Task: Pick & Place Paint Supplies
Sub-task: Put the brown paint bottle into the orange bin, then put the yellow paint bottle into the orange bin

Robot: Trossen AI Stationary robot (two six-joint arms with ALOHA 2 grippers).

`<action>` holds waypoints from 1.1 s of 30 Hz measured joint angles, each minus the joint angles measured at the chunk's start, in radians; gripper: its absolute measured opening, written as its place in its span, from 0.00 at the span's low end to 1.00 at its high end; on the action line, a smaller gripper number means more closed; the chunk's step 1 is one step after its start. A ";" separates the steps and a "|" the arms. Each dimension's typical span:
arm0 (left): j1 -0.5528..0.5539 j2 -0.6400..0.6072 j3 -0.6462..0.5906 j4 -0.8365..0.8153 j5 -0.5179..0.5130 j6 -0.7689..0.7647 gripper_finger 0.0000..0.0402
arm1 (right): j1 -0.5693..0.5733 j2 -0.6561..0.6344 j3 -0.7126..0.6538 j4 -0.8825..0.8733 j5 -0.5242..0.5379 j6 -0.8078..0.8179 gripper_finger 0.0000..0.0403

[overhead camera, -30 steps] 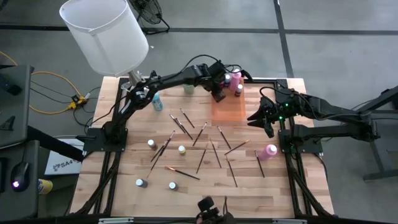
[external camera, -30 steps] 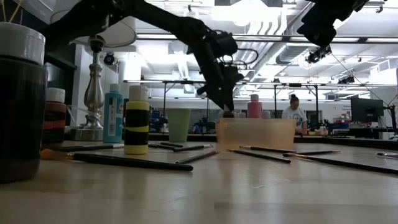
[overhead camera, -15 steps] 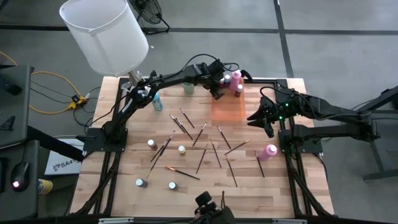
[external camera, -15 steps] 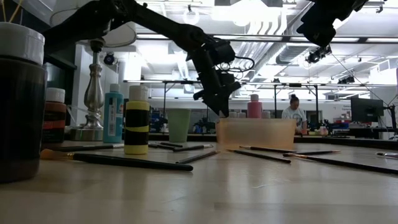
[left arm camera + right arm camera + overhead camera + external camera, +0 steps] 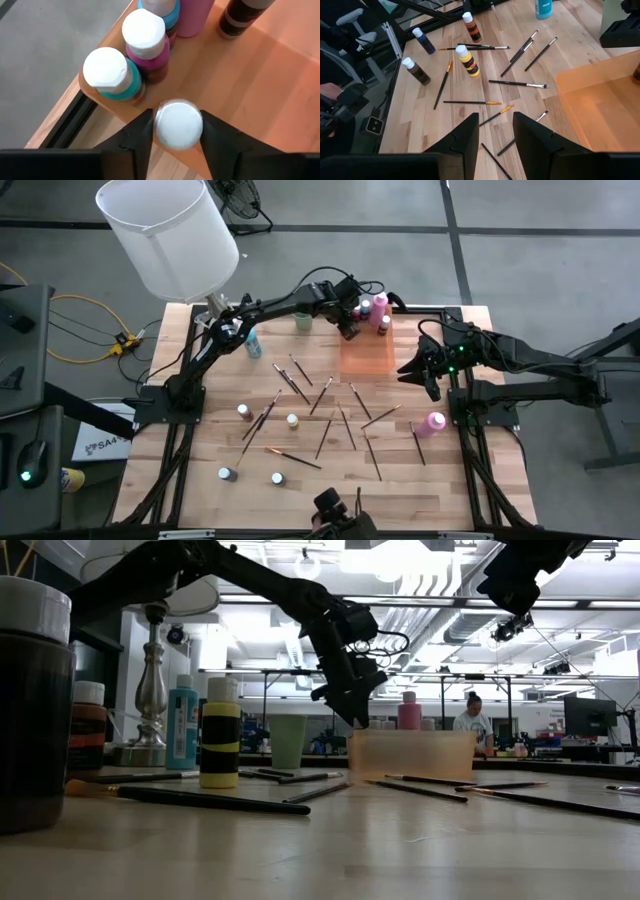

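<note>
Grey concrete floor (image 5: 520,240); bright ceiling lights (image 5: 400,560) overhead.

My L arm's stretched far across the table, wrist bent down, left gripper (image 5: 349,330) hanging at the far edge w/ fingers (image 5: 137,132) parted. R arm's folded in from the R side, right gripper (image 5: 428,380) raised above the table & pointing inward, fingers (image 5: 470,131) apart, nothing btwn them.

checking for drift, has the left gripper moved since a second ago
Yes. In the low view the left gripper has shifted slightly to the side, still down by the rim of the orange bin as it was a second ago.
</note>
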 joint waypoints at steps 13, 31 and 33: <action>0.000 -0.017 0.005 -0.005 -0.003 0.053 0.56 | 0.000 0.000 0.000 0.000 0.000 0.000 0.28; -0.038 -0.146 0.094 -0.122 0.074 0.185 0.53 | 0.000 0.000 0.000 0.008 0.000 0.000 0.28; -0.050 -0.165 0.093 -0.149 0.090 0.189 0.53 | 0.000 0.000 0.000 0.008 0.000 0.000 0.28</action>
